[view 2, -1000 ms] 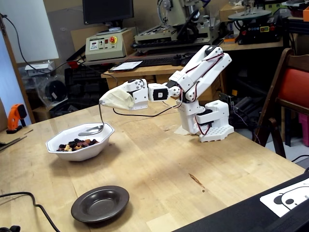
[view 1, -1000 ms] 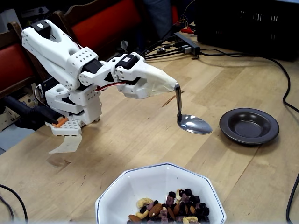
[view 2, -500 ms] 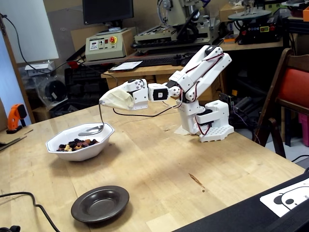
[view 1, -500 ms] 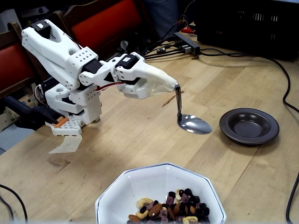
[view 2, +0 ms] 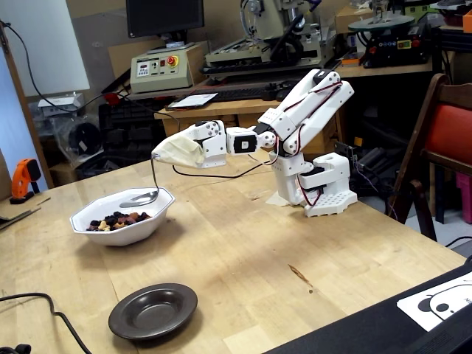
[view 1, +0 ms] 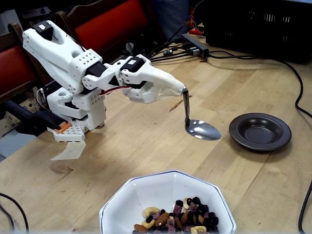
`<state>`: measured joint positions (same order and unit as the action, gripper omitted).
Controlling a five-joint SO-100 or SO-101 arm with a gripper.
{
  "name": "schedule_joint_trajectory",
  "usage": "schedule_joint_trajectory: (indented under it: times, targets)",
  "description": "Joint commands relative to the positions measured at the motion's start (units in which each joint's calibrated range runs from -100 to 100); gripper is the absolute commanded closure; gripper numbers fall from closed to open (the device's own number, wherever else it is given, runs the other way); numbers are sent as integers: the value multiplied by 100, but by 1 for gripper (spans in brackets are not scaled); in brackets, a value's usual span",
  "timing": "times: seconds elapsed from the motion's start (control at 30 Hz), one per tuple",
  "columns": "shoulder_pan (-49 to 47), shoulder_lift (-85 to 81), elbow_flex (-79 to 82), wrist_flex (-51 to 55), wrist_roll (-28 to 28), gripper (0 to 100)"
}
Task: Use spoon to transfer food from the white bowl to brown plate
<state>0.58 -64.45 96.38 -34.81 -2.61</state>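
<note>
My gripper is covered in a white wrapping and is shut on the handle of the spoon. The spoon hangs down from it, its shiny bowl level and empty, above the table. In a fixed view it hovers between the white bowl and the brown plate. In another fixed view the spoon lines up with the far side of the white bowl. The food, nuts and raisins, lies in the white bowl and also shows in the other fixed view. The brown plate is empty.
The arm's white base stands at the table's edge. Black cables run over the table at the right, near a black crate. Red chairs stand behind. A black mat lies at the table corner.
</note>
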Motion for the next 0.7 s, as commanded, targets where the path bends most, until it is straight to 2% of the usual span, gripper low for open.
schedule_joint_trajectory:
  times: [0.0, 0.47, 0.67]
  targets:
    - [1, -46, -63, 18, -10, 98]
    - [1, -46, -2266, 2184, -10, 98]
    - [1, -38, -2886, 2801, -10, 98]
